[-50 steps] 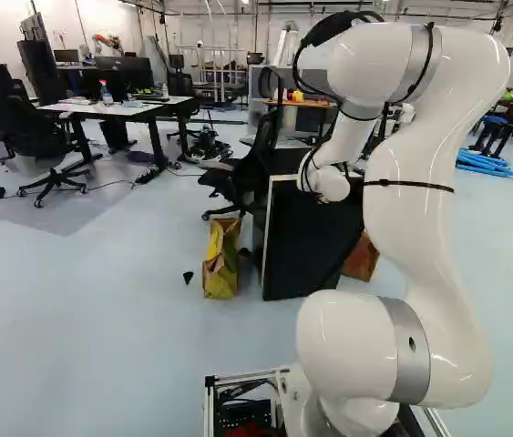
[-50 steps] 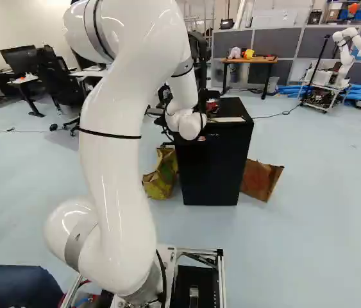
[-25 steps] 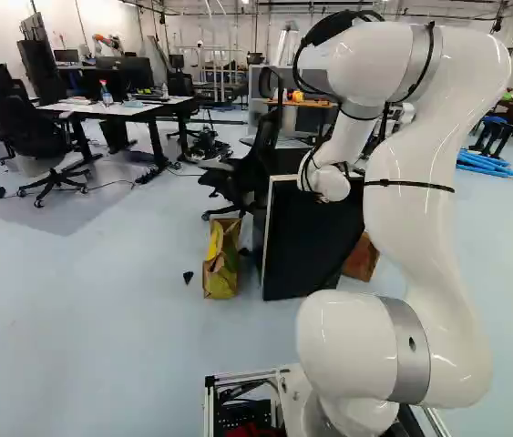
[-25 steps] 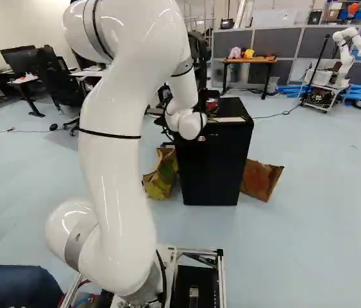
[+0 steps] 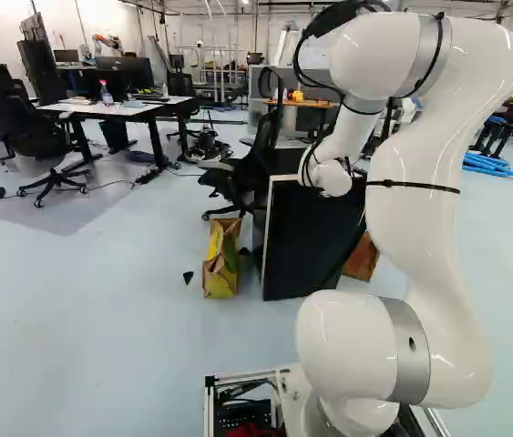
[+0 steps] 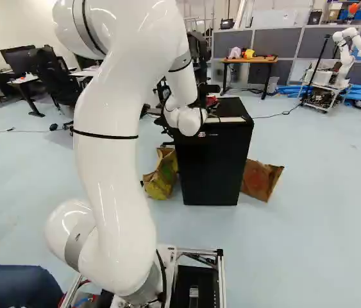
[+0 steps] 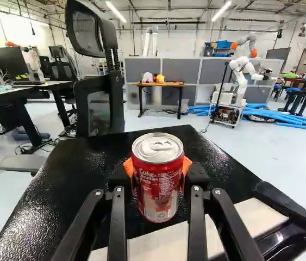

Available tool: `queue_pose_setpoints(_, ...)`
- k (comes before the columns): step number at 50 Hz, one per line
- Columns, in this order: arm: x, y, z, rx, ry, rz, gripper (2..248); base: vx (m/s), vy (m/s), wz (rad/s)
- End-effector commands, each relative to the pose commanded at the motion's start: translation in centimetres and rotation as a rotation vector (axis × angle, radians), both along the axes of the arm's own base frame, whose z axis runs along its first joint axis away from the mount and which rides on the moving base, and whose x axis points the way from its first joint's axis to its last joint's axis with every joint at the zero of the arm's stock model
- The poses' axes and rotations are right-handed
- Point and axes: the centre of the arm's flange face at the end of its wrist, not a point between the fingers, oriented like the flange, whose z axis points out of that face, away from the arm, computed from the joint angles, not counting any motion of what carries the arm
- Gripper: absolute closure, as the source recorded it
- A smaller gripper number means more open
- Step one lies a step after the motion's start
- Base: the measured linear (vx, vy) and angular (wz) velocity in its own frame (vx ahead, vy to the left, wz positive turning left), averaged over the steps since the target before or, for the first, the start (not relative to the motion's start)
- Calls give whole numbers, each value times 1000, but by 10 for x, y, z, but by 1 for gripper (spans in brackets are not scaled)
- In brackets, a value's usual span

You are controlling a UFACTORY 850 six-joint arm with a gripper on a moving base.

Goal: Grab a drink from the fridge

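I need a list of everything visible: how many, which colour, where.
Fridge: 1, black, ahead of base
Drink can: 1, red, over fridge top
Paper bags: 2, brown and yellow-green, beside fridge
Desks: several, white-topped, beyond fridge
Chairs: several, black, near fridge and desks
Monitors: several, black, on desks
Partitions: several, grey, background
Table: 1, light brown, by partitions
Another robot: 1, white, beyond fridge
Tubes: several, blue, near another robot
Arm: 1, white, above base
Gripper: 1, black, orange pads, gripping can
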Motion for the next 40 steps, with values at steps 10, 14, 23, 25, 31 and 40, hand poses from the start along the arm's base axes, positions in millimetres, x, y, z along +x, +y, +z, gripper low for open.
queue_pose_setpoints(10,0,0,0,0,0,0,150,0,0,0)
queue_pose_setpoints(14,0,0,0,0,0,0,150,0,0,0)
queue_pose_setpoints(23,0,0,0,0,0,0,150,0,0,0)
queue_pose_setpoints(25,-1,1,0,0,1,1,150,0,0,0)
queue_pose_setpoints(31,-2,3,1,1,2,3,150,0,0,0)
queue_pose_setpoints(40,-7,8,4,2,7,8,150,0,0,0)
